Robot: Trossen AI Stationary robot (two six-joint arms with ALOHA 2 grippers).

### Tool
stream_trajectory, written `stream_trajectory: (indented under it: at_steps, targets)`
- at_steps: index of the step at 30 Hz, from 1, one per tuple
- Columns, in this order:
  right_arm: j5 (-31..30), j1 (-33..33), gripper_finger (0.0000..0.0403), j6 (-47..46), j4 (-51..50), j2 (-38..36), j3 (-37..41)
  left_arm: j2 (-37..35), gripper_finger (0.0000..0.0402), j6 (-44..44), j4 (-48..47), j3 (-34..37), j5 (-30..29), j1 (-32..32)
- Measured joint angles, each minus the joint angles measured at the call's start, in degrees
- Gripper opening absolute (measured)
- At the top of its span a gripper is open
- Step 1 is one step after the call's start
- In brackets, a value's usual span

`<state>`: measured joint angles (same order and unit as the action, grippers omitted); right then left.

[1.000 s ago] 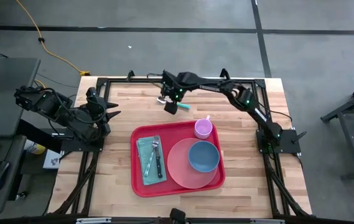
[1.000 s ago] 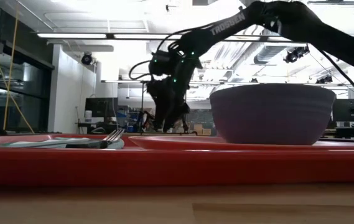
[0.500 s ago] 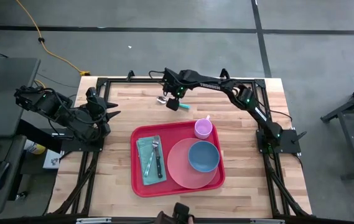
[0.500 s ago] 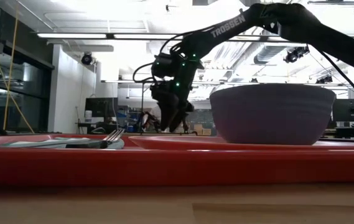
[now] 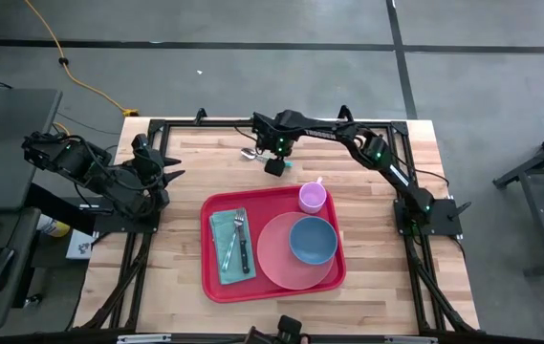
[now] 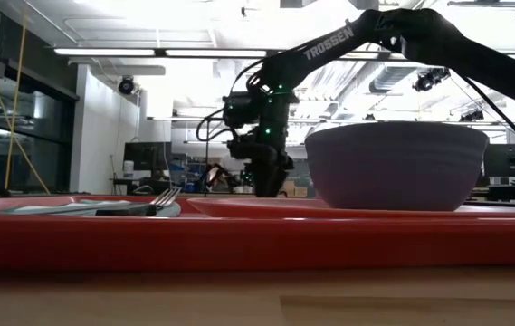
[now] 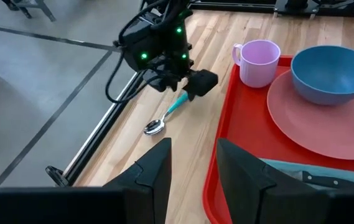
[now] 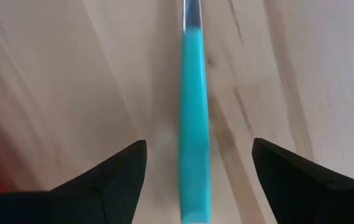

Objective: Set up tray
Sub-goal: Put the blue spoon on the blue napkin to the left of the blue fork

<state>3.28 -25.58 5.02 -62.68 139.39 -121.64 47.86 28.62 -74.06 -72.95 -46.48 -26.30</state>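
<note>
Over the last second our right pincer [image 5: 274, 165] has swung from beside the spoon [image 7: 167, 116] to directly over its handle and dropped toward the table [image 5: 386, 287]. In the right wrist view the fingers [image 8: 111, 176] stand wide apart with the teal handle running straight between them, touching neither, so we hold nothing yet. We read this as the line-up for a grasp: the spoon looks like the last piece missing from the tray [image 5: 216, 287].

The tray, glossy red plastic with rounded corners and a raised rim, sits mid-table, nearer the front edge. On it lie a soft teal napkin [image 5: 222, 231] carrying a metal fork [image 5: 234, 234] and a dark-handled knife [image 5: 244, 256], a smooth round pink plate [image 5: 276, 263] holding a deep blue bowl [image 5: 313, 240], and a small pink mug [image 5: 312, 198] at the far corner.

The spoon has a shiny metal bowl and a slim, flat teal handle, lying on pale planked wood just beyond the tray. Our left pincer [image 7: 192, 180] waits at the table's left edge, fingers parted and empty.
</note>
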Motion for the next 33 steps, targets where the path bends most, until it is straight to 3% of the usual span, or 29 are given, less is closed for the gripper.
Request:
stream_trajectory:
  at_steps: [13, 33]
  targets:
    - [-3.9, -0.2, 0.0271, 0.0, -5.0, 0.2, 0.0, 0.0, 0.0156, -0.1, 0.0, 0.0, 1.2, 0.0]
    - [-2.2, 0.3, 0.0267, -2.7, -5.4, 0.2, 3.6, 0.0, 0.0156, -0.1, 0.0, 0.0, 1.3, 0.0]
